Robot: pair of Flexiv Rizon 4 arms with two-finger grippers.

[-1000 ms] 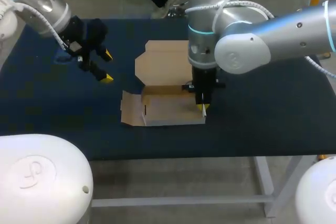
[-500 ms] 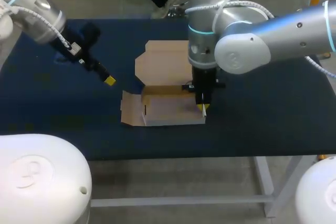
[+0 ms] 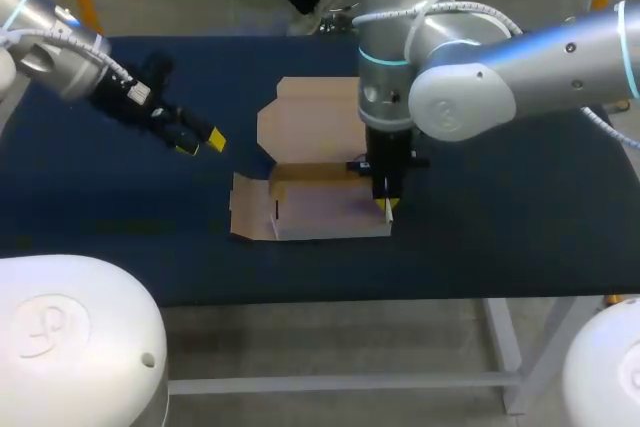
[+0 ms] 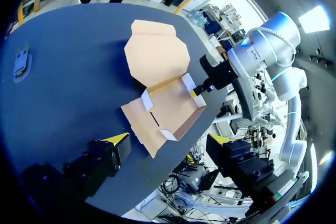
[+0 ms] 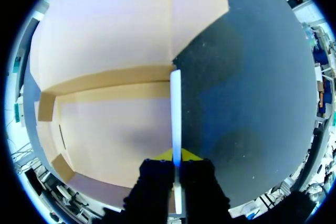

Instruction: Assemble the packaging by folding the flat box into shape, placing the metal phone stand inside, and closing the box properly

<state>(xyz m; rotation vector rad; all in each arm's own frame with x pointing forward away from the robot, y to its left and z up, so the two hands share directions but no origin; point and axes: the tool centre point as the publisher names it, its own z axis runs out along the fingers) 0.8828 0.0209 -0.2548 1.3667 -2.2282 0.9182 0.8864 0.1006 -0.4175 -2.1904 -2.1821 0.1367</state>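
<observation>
Currently at the folding step, well short of packing or closing. Right end effector point(image 3: 386, 207) pinched narrowly on the right side wall point(image 5: 176, 108) of the cardboard box point(image 3: 320, 209), one finger on each face, keeping that wall upright. Box base flat on the desk point(image 3: 500, 227) directly under this end effector, back wall raised, lid panel point(image 3: 310, 117) lying open beyond it.

Left end effector point(image 3: 200, 143) spread wide and gripping nothing, hovering over the desk with the box ahead of it and well apart. Left flap point(image 3: 250, 207) splayed flat on the side facing this end effector, not yet raised.

Probably next: bring the left end effector in low toward that flat flap, catch its free edge, and stand it up to match the opposite wall. Keep the right pinch firm meanwhile, or risk the thin card springing back or the box sliding.

No sure sight of the metal phone stand. Possibly the small grey item point(image 4: 21, 61) far off to one side of the left end effector near the desk's edge, but too small to tell.
</observation>
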